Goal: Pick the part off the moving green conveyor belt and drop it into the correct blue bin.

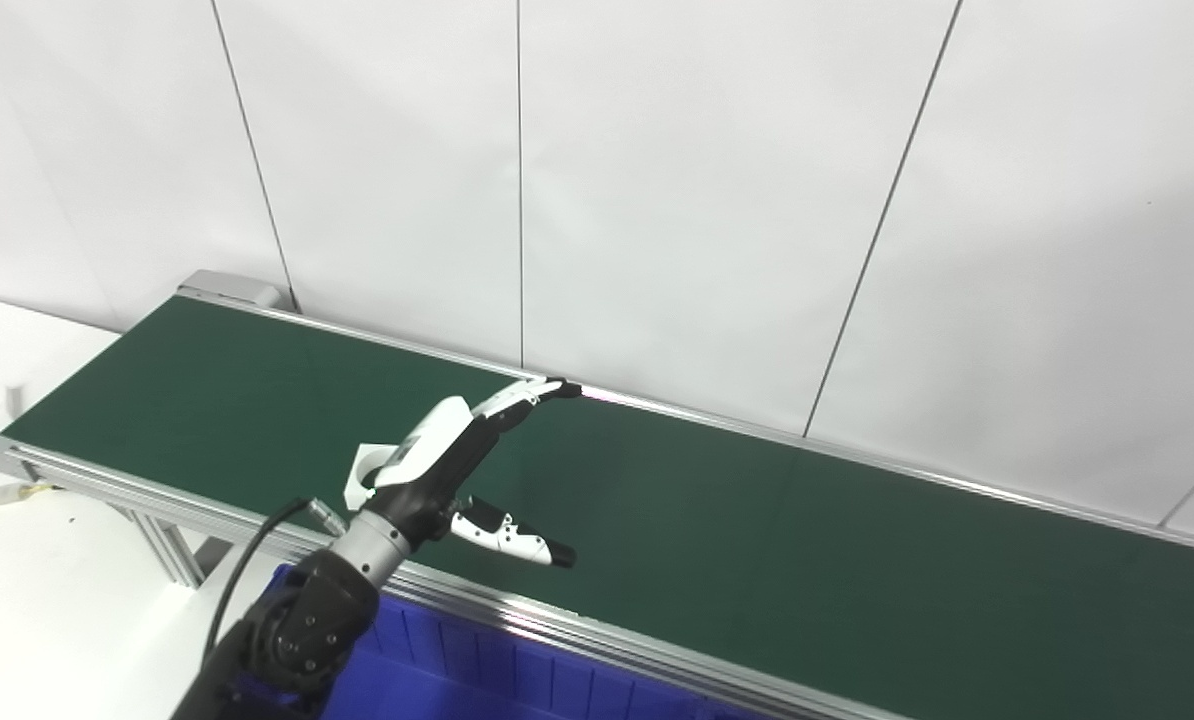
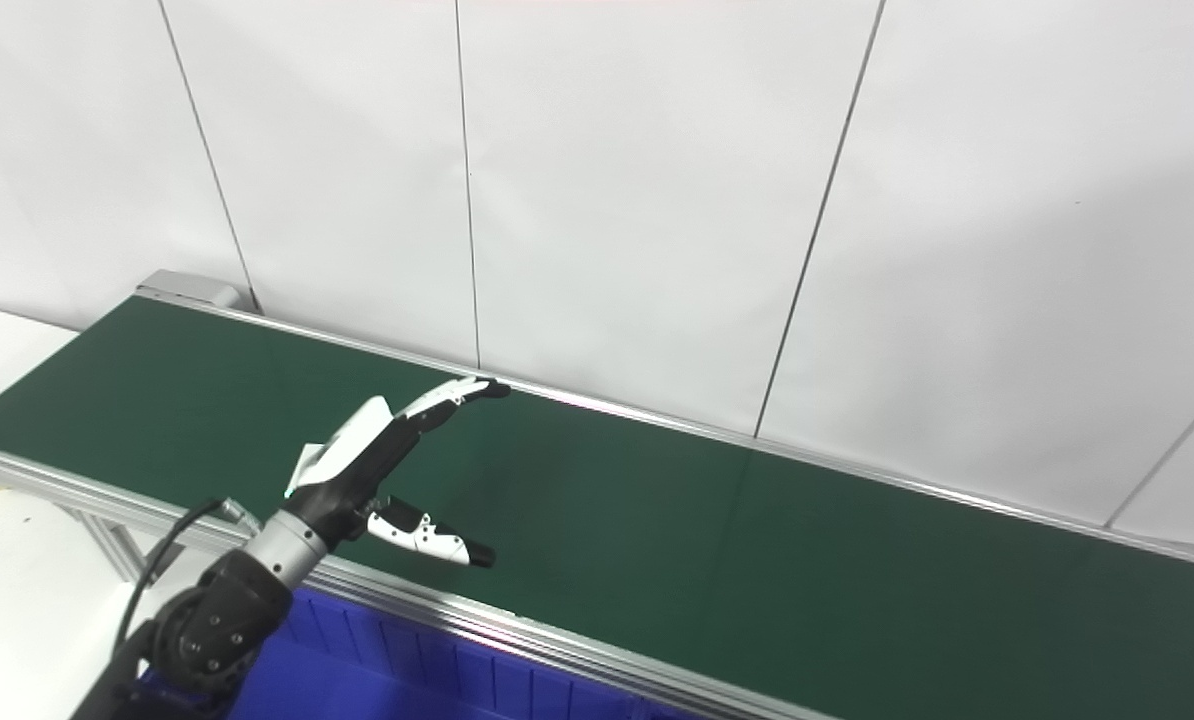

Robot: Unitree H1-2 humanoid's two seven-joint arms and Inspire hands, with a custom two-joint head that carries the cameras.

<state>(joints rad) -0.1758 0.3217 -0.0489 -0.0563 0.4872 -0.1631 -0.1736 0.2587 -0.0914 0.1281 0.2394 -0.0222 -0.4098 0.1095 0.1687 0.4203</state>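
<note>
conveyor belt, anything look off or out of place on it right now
Mostly normal. One oddity: a small white part sits on the green conveyor belt behind the open left hand, largely hidden by it. The blue plastic bin below looks undamaged.

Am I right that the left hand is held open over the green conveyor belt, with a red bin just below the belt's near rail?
Not quite: the bin below the near rail is blue, not red, as the left eye view shows. The rest holds: the left hand is open over the green conveyor belt, fingers and thumb spread.
</note>
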